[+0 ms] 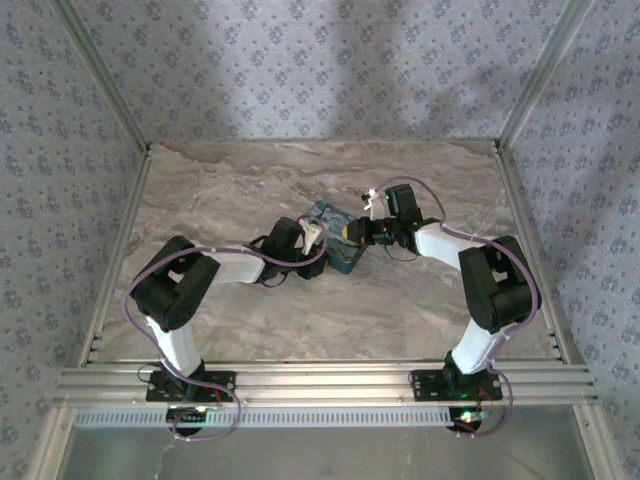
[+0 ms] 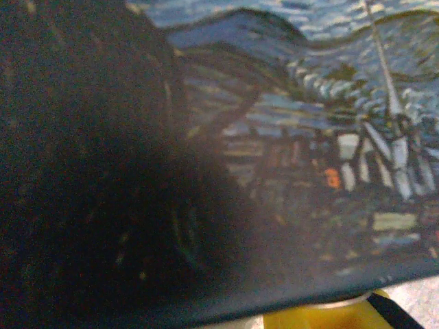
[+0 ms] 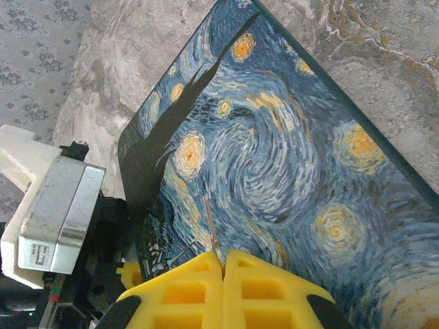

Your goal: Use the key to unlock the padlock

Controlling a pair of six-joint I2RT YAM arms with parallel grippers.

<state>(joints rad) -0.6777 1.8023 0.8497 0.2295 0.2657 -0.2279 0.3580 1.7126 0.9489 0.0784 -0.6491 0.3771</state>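
Note:
The padlock (image 1: 345, 258), a flat block with a blue and yellow starry-night print, lies mid-table between both arms. In the right wrist view the padlock (image 3: 274, 157) spreads across the frame. My right gripper (image 3: 223, 264) is shut on the key (image 3: 211, 226), a thin grey blade sticking out from between the yellow pads, its tip over the printed face. My left gripper (image 1: 312, 232) is at the padlock's left edge. The print (image 2: 309, 137) sits very close to the left wrist camera, just above a yellow finger (image 2: 329, 319). The fingers are closing on that edge. No keyhole is visible.
The marble-patterned tabletop (image 1: 250, 190) is walled by patterned panels with metal corner posts (image 1: 105, 85). A metal rail (image 1: 320, 380) runs along the near edge by the arm bases. The left gripper's white and silver body (image 3: 58, 212) stands close beside the right gripper.

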